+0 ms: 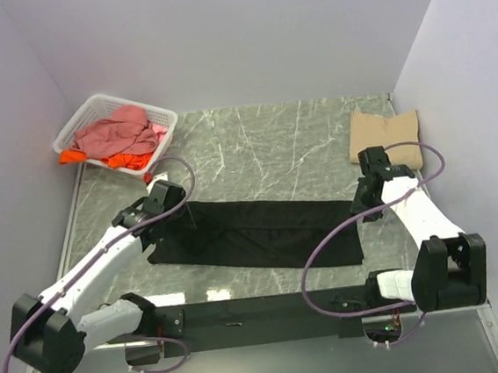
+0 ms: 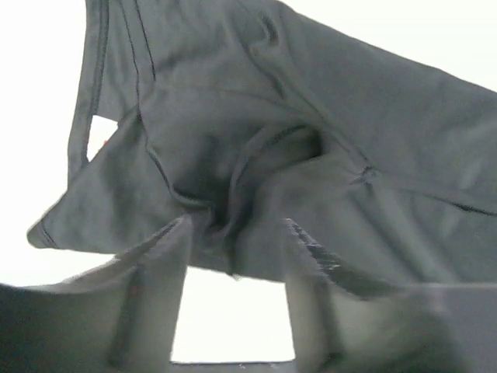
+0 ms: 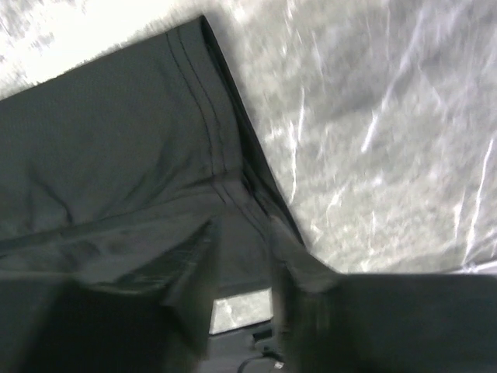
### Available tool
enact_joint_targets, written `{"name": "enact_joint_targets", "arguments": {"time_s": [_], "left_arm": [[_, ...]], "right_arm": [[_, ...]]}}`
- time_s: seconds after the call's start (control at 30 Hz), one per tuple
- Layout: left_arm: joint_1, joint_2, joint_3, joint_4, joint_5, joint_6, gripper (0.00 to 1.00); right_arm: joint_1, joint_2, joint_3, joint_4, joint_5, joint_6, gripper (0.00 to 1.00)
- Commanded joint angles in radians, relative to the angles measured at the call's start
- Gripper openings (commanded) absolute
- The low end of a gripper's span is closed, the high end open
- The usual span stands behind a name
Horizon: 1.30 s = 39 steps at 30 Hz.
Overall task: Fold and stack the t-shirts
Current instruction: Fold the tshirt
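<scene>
Currently black t-shirt (image 1: 253,230) lies spread across table (image 1: 254,142) centre. L gripper (image 2: 237,229) at its left end, R gripper (image 3: 241,229) at right hem: both jaws parted, cloth at tips; contact unclear, wrist views blurred. Far-right corner: tan t-shirt (image 1: 384,136), folded.

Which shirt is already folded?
The tan t-shirt, far right. The black t-shirt lies stretched out; the pink shirt and orange shirt are heaped in the basket.

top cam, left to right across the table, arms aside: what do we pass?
Far left, white plastic lattice basket holding a crumpled pink t-shirt and orange t-shirt → black t-shirt spread flat mid-table → folded tan t-shirt at far right.
</scene>
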Motion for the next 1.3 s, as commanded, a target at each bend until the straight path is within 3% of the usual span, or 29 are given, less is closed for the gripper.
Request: {"name": "enact_joint_targets", "arguments": {"time_s": [0.0,0.07,0.2,0.37,0.47,0.6,0.7,0.9,1.1,1.27], "left_arm": [[-0.011,-0.085,0.008,-0.070,-0.001,-0.050,0.62],[-0.011,-0.120,0.019,-0.081,-0.010,-0.060,0.71],[-0.011,-0.096,0.056,-0.043,-0.018,-0.048,0.79],[-0.008,0.102,0.115,0.026,-0.019,-0.040,0.80],[0.000,0.202,0.172,0.037,-0.036,-0.036,0.73],[0.000,0.254,0.208,0.042,-0.035,-0.018,0.63],[0.006,0.257,0.189,0.022,-0.061,-0.017,0.61],[0.193,0.184,0.091,0.058,0.091,-0.027,0.63],[0.213,0.142,0.067,0.023,0.109,-0.031,0.66],[0.293,0.176,0.010,0.142,0.197,-0.050,0.70]], "right_arm": [[0.000,-0.089,-0.021,-0.042,0.018,0.016,0.39],[0.000,-0.117,-0.012,-0.050,0.017,0.018,0.47],[0.000,-0.135,0.043,-0.032,0.006,-0.004,0.54],[0.014,-0.043,0.132,0.010,-0.055,-0.036,0.53],[0.050,-0.008,0.163,0.033,-0.087,-0.030,0.52],[0.203,0.020,0.172,0.057,-0.091,0.010,0.51],[0.334,0.040,0.165,0.111,-0.127,0.061,0.49],[0.555,0.118,0.200,0.241,-0.184,0.174,0.47],[0.764,0.336,0.423,0.261,-0.193,0.188,0.46],[0.874,0.523,0.634,0.264,-0.195,0.194,0.44]]}}
